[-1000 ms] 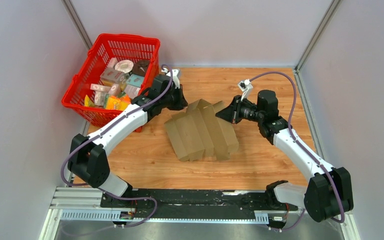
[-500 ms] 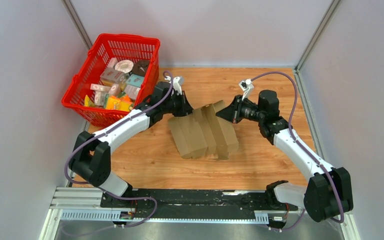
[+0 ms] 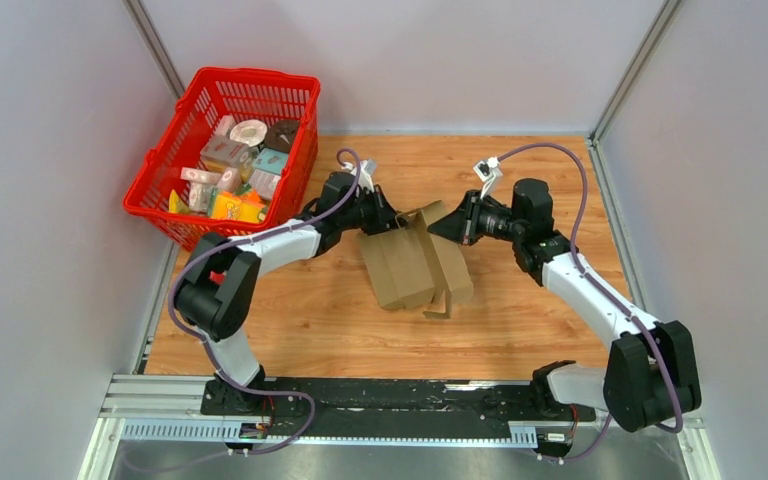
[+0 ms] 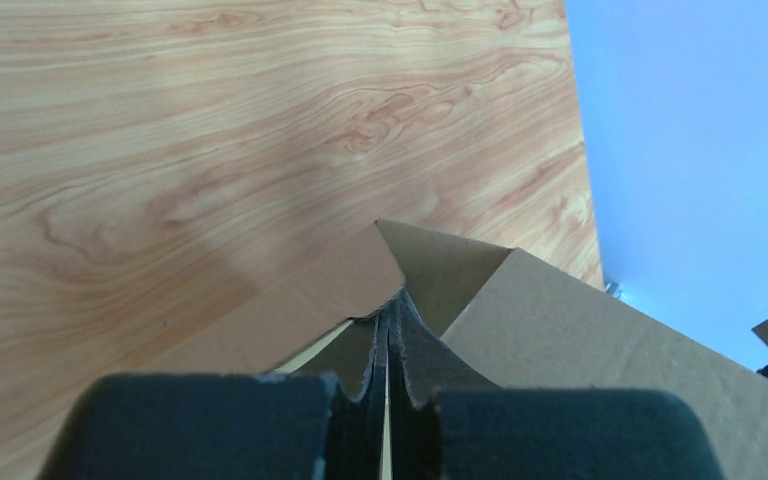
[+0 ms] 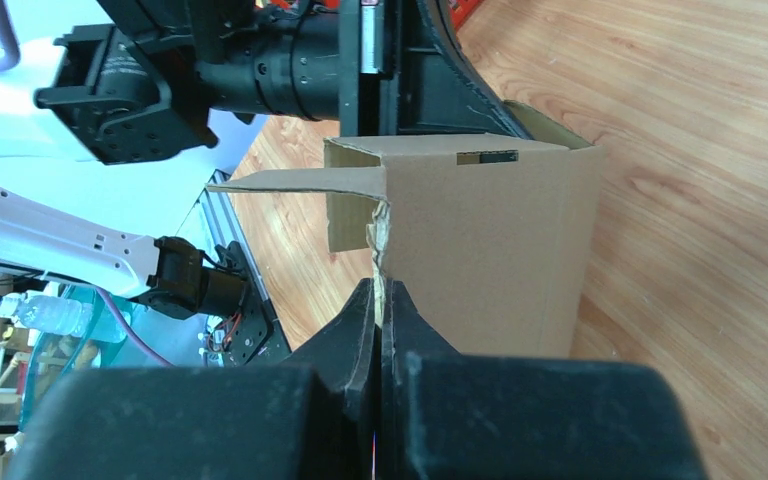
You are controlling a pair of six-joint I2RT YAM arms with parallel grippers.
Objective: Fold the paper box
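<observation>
The paper box (image 3: 415,262) is plain brown cardboard, partly folded up, standing on the wooden table (image 3: 300,310) at the middle. My left gripper (image 3: 392,220) is shut on the box's far left edge; in the left wrist view (image 4: 388,330) a thin cardboard flap (image 4: 560,330) sits pinched between its black fingers. My right gripper (image 3: 438,226) is shut on the far right corner flap; in the right wrist view (image 5: 377,290) the fingers pinch a torn cardboard edge of the box (image 5: 490,250). Both grippers face each other across the box's far end.
A red basket (image 3: 192,205) with several small colourful packages stands at the back left, close to the left arm. Grey walls enclose the table on three sides. The arm bases sit on a black rail (image 3: 390,400) at the near edge.
The left gripper has moved right with its edge of the cardboard, and the spread-out sheet has closed up into a narrower, more upright shape. The right gripper has hardly moved.
</observation>
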